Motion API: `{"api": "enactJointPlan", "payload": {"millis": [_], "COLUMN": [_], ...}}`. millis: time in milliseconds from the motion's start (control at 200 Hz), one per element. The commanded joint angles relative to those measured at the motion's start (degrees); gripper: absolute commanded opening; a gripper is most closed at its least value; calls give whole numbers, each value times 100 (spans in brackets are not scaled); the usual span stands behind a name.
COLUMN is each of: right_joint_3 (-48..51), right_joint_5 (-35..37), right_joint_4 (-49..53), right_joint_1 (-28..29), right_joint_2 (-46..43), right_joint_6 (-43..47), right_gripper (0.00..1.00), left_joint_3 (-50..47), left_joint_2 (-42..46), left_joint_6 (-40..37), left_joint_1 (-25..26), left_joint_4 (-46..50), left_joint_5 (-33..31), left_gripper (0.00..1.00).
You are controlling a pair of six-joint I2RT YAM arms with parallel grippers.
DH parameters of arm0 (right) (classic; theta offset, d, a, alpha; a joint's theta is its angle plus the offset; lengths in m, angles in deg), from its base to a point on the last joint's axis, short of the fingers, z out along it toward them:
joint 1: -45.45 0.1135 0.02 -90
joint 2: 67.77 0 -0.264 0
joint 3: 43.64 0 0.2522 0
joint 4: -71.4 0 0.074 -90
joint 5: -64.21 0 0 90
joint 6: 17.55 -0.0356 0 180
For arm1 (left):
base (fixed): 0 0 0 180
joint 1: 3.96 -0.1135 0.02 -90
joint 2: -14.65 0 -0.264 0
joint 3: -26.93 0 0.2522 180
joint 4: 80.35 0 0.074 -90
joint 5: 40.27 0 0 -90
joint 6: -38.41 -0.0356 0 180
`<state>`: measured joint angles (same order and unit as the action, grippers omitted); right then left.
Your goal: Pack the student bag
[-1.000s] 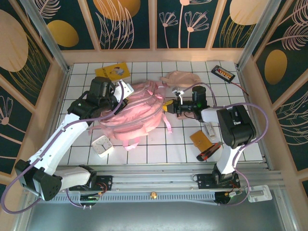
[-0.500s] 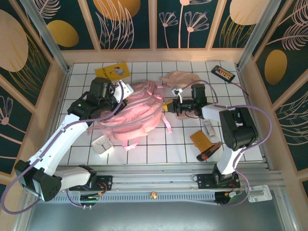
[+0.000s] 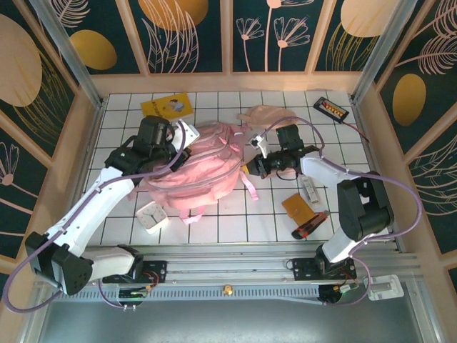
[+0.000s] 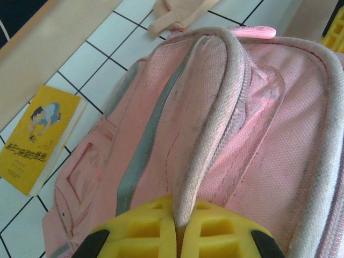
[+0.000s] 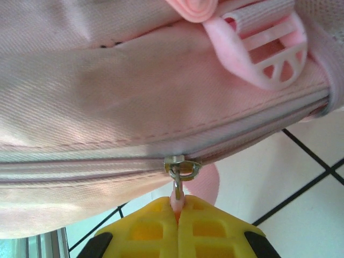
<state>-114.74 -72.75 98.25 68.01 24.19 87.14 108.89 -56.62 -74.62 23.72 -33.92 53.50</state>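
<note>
- yellow book (image 4: 37,140): lies flat on the tiles (image 4: 102,70), ahead and left of the left gripper (image 4: 176,215); not yet packed.
- left gripper: pads closed tight on a pale corded edge (image 4: 215,123) of the student bag (image 4: 269,161); judged an anchoring hold, so the bag does not slide.
- student bag: lies on the tiles between both grippers, directly ahead of each.
- right gripper (image 5: 177,207): pads pinched shut on the pink zipper pull (image 5: 176,193), slider (image 5: 181,166) just ahead; judged set to run the zip.
</note>
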Motion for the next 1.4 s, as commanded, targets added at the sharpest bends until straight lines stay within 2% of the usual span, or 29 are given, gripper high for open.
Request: {"api": "enactJointPlan", "payload": {"millis": [0, 100, 300, 450, 640, 1156, 1291, 1396], "right_joint_3": [-235, -409, -755, -787, -906, -293, -44, 151], "right_joint_5": [390, 562, 1047, 1306, 1546, 2365, 2916, 3627], "right_joint_4": [1038, 1366, 2151, 2511, 2512, 527, -122, -697], "right_joint_1": [154, 331, 750, 943, 1187, 1794, 1922, 2226], "right_joint_2": [-346, -526, -651, -839, -1080, -1171, -1263, -1392], "right_joint_6": [-4, -109, -368, -723, -1598, -4002, -4515, -4723], "right_gripper": [0, 0, 0, 0, 0, 0, 0, 0], "left_joint_3": [-10, -172, -63, 295, 634, 2655, 3138, 3660], "left_joint_2": [-38, -122, -358, -795, -1322, -3202, -3565, -3884], "left_joint_6": [152, 89, 923, 1599, 2296, 4361, 4788, 5005], "left_joint_1": [322, 670, 804, 908, 1217, 1255, 1257, 1256], "left_joint_4": [-784, -876, -1061, -855, -732, -135, -39, 77], "left_joint_5": [-688, -1288, -1909, -2101, -2259, -1484, -1292, -1132], "left_gripper": [0, 0, 0, 0, 0, 0, 0, 0]}}
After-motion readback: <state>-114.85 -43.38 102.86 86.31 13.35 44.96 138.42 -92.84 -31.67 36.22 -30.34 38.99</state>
